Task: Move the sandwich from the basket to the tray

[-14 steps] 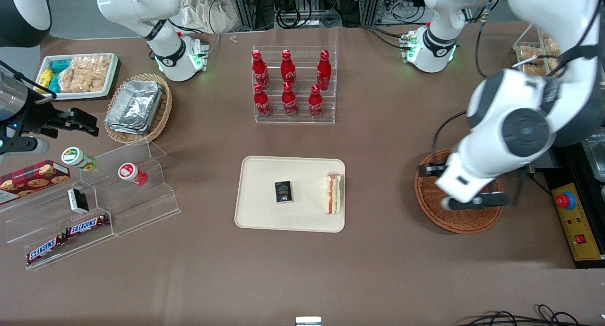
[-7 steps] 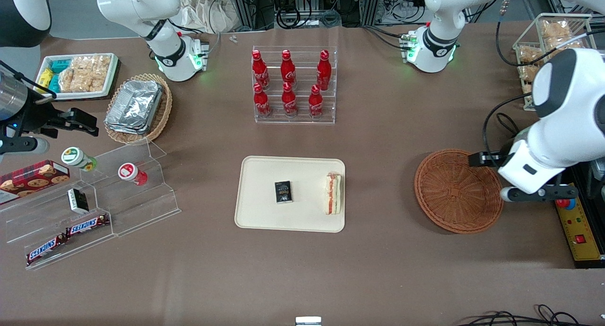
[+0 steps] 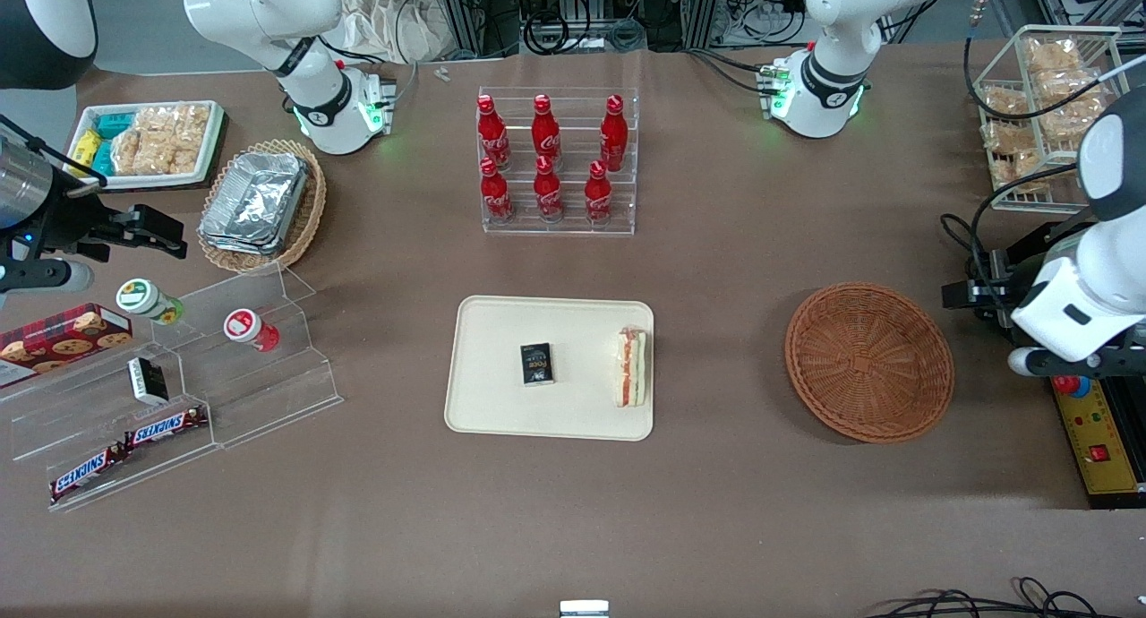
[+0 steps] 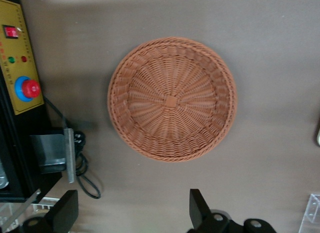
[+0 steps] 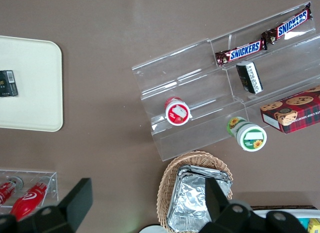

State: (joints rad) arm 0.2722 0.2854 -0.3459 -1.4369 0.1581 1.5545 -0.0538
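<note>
The sandwich (image 3: 630, 367) lies on the tray (image 3: 488, 412) beside a small black box (image 3: 537, 364). The gripper (image 4: 131, 213), fingers spread and holding nothing, hangs above the table just beside the wicker basket (image 3: 868, 362).

Robotics lab: arm bases (image 3: 819, 94) bolted to a brown table (image 3: 716, 510), cable bundles (image 3: 573, 13), emergency-stop box (image 3: 1088, 421), staged shop goods on acrylic racks (image 3: 557, 166)

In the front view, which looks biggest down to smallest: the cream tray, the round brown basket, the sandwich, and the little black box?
1. The tray, clearly largest.
2. The basket.
3. The sandwich, lying on the tray.
4. The black box, also on the tray; shorter than the sandwich.

The gripper is open above the table beside the basket.
</note>
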